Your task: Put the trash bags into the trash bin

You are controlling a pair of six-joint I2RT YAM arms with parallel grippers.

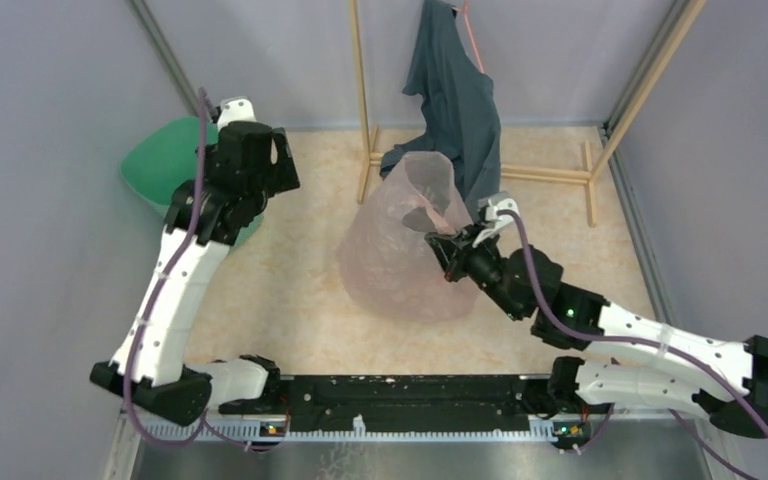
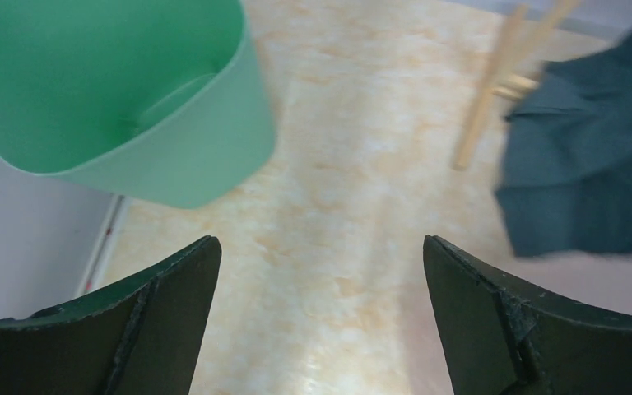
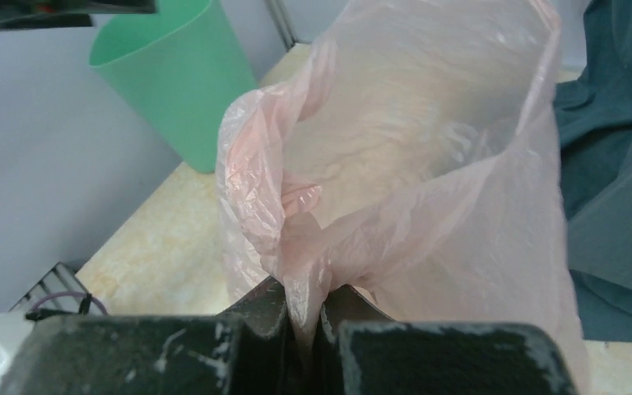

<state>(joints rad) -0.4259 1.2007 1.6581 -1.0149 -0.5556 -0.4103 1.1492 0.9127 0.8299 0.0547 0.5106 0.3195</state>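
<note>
Trash bag (image 3: 428, 164) pinched by outstretched right gripper (image 3: 313, 325).

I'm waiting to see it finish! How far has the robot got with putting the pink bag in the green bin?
Done: the right fingers are shut on the rim of the open pink trash bag. In hand: just that grip; the left fingers are open and empty near the mint-green trash bin. Left: carrying the bag over to the bin and dropping it in; nothing is in it yet.
</note>
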